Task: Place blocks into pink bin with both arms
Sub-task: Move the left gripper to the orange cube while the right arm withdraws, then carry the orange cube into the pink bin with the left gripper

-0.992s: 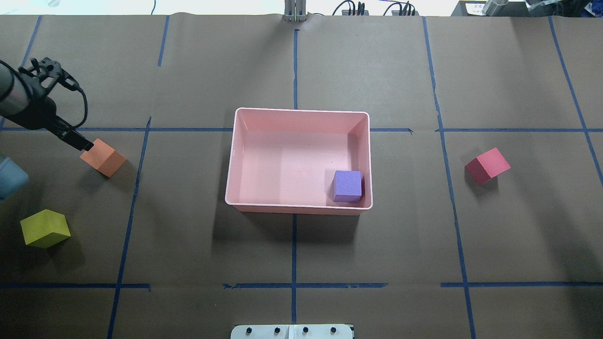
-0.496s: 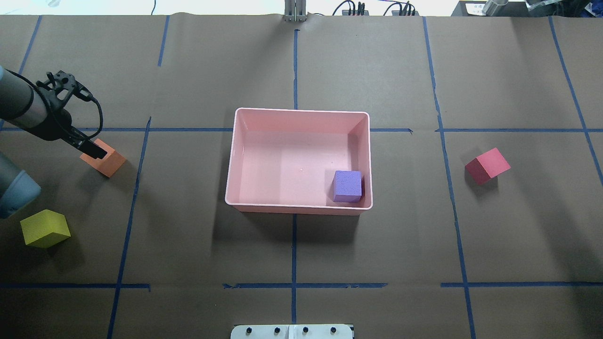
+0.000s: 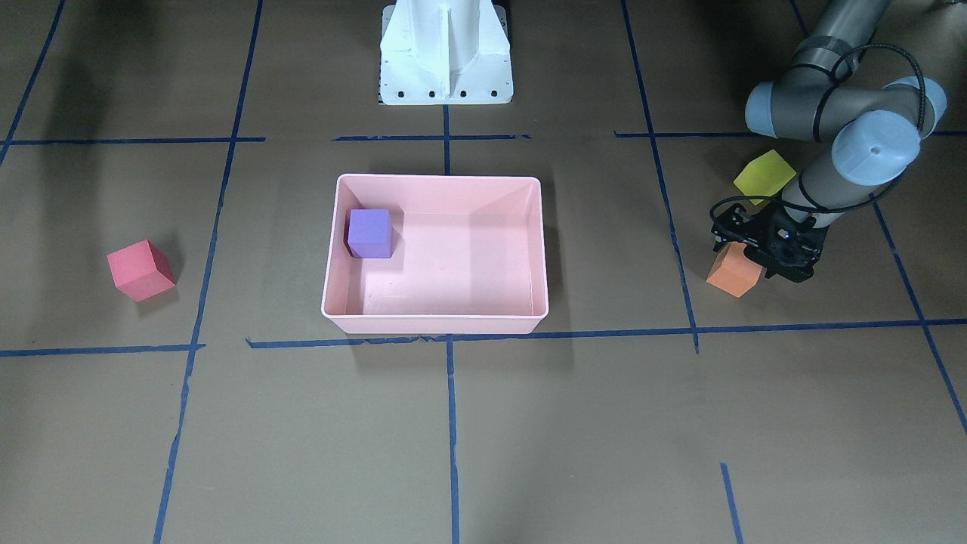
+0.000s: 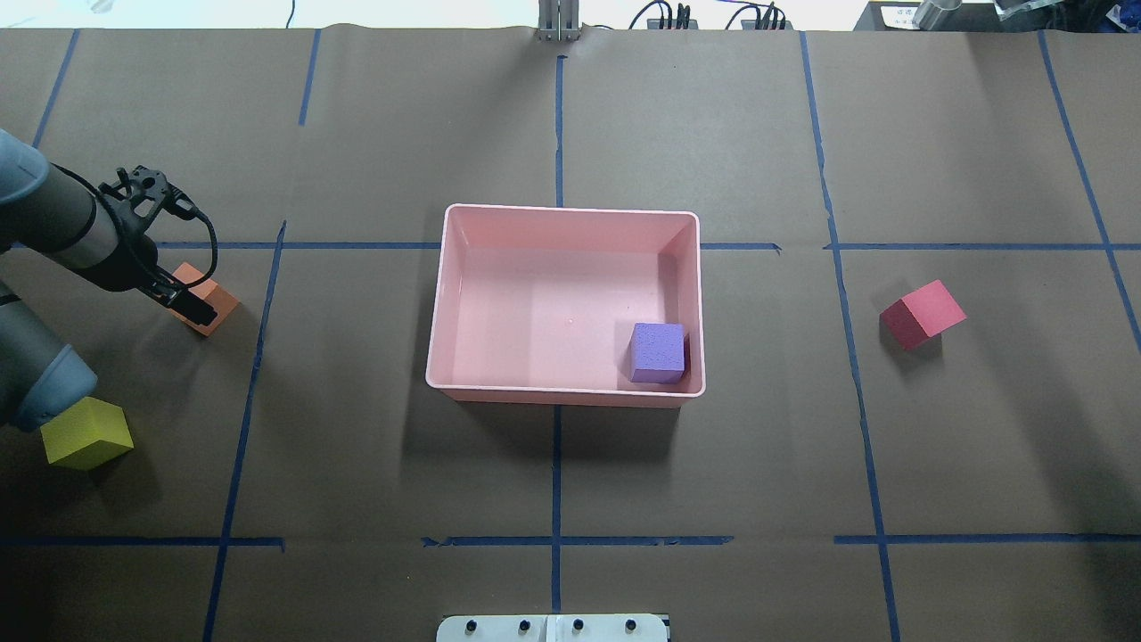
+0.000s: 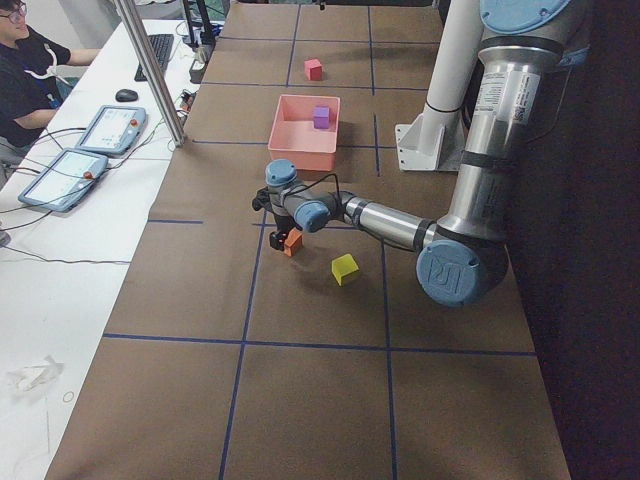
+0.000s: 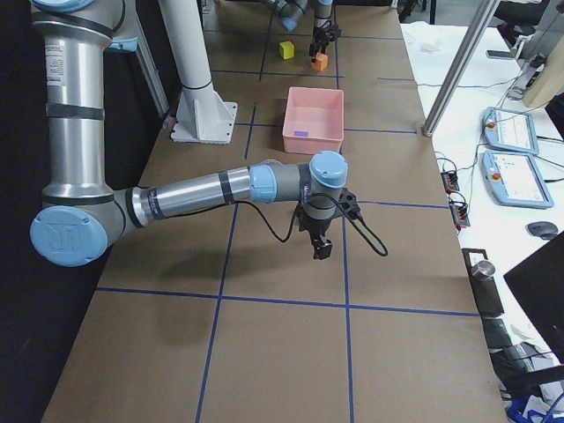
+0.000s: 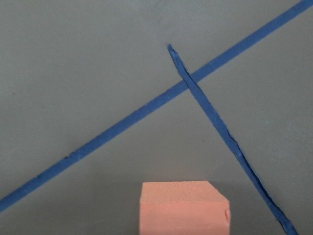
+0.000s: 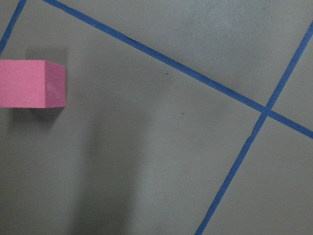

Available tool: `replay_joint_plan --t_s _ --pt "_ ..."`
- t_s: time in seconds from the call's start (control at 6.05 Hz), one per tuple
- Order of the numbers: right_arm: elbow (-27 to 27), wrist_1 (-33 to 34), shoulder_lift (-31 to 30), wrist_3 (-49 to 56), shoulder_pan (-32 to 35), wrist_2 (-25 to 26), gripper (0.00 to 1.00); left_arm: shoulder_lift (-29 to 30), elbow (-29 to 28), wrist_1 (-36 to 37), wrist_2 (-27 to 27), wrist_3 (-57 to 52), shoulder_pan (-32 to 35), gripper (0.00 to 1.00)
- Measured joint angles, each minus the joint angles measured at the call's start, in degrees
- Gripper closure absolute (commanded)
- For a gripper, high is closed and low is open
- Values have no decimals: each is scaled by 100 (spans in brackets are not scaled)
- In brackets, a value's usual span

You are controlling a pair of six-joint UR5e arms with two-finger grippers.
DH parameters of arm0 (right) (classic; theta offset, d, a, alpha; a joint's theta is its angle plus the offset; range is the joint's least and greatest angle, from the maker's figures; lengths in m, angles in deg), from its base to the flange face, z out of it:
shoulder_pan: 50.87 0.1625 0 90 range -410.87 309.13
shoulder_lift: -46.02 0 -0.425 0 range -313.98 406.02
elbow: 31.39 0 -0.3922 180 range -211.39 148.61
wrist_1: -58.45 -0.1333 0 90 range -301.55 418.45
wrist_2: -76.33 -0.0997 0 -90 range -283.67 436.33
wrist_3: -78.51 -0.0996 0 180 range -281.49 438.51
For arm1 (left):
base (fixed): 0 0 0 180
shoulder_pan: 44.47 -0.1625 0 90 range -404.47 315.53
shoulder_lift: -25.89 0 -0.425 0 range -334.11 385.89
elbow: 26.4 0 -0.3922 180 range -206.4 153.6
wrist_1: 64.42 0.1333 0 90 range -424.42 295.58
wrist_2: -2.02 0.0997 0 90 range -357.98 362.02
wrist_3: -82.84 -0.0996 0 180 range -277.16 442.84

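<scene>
Viewing from overhead: reaching in from 9 o'clock with the left arm point(image 4: 53, 223), holding the left gripper point(image 4: 190, 303) right at the orange block point(image 4: 221, 305) and covering the block's 9 o'clock side. Not telling open from closed or gripping there. Finding the orange block resting on the brown table point(image 4: 357, 446), well out at 9 o'clock from the pink bin point(image 4: 570, 211). Finding the yellow-green block point(image 4: 87, 434) at about 8 o'clock from the bin, near the left arm's elbow, and the red-pink block point(image 4: 923, 314) alone out at 3 o'clock. Finding the purple block point(image 4: 658, 353) lying inside the bin, tucked into its 4 o'clock corner. Seeing the right gripper point(image 6: 319, 248) only in the right side view, hanging from the right arm point(image 6: 203, 189) above the table and pointing down; not telling open from closed. Catching the red-pink block at 9 o'clock in the right wrist view, and the orange block at 6 o'clock in the left wrist view, with blue tape lines point(image 7: 195, 88) crossing beyond it
</scene>
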Motion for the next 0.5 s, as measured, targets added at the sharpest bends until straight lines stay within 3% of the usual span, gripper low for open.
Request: replay_joint_plan --t_s 0.5 --pt "-5 0 -27 12 0 0 0 189 151 29 -7 18 -36 45"
